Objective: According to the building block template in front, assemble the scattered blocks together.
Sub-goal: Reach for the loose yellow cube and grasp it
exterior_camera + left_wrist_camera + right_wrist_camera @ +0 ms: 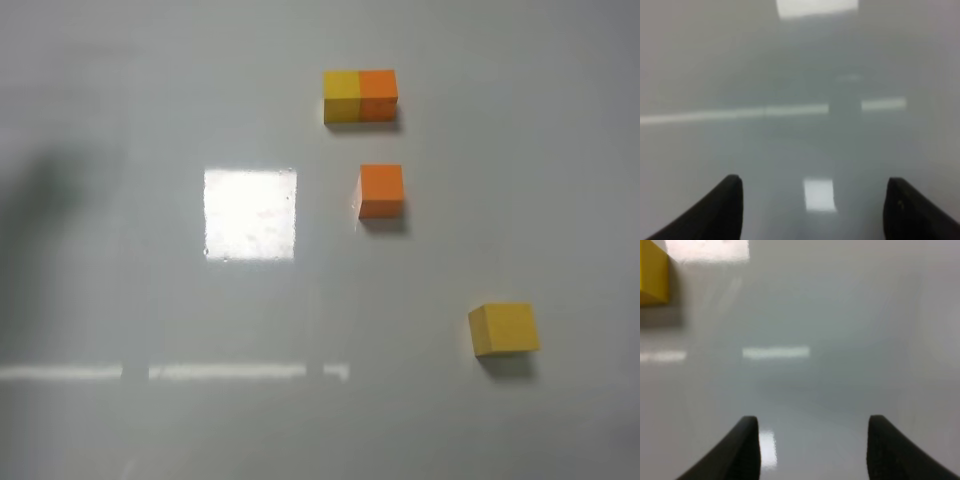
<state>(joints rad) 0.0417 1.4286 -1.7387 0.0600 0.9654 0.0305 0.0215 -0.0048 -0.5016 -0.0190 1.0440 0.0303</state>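
The building block template (360, 96), a yellow and an orange cube joined in a short bar, lies at the far middle of the table. One of the scattered blocks, the orange cube (381, 190), sits just in front of it. The other, the yellow cube (504, 329), rests nearer and to the right, and shows again as the yellow cube (651, 275) at the edge of the right wrist view. My left gripper (813, 200) is open over bare table. My right gripper (813, 440) has its fingers apart, narrower, with nothing between them. Neither arm appears in the high view.
The glossy grey table (200, 420) carries bright reflections of ceiling lights, a square patch (250, 213) left of the orange cube and a long strip (170, 372) nearer the front. A dark shadow lies at the far left.
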